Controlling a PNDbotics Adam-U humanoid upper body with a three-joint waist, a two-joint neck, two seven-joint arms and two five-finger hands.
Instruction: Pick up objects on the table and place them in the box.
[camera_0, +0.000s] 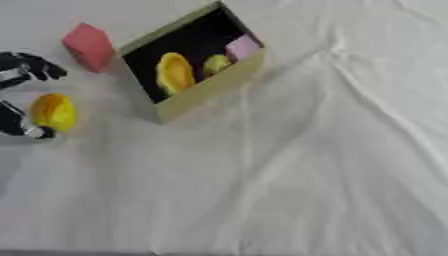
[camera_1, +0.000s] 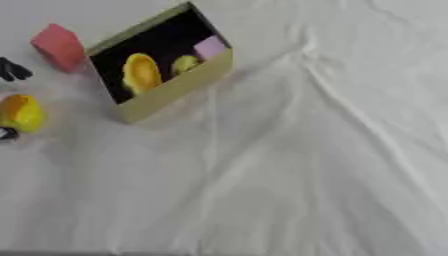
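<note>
While the white cloth-covered surface (camera_0: 289, 190) lies in creases across most of the view, the left robot hand (camera_0: 19, 70) reaches in at the left edge. Its dark fingers (camera_0: 39, 66) spread above a yellow object (camera_0: 53, 112) and its thumb sits below, so the hand brackets the yellow thing; whether it actually touches it I cannot tell. Just beyond stands a red block (camera_0: 87, 46), beside the corner of the box (camera_0: 214, 85). The box is olive-walled with a dark inside, and already holds a large yellow piece (camera_0: 174, 73), a smaller yellow-green piece (camera_0: 216, 63) and a pale pink block (camera_0: 242, 47) in its near right corner.
</note>
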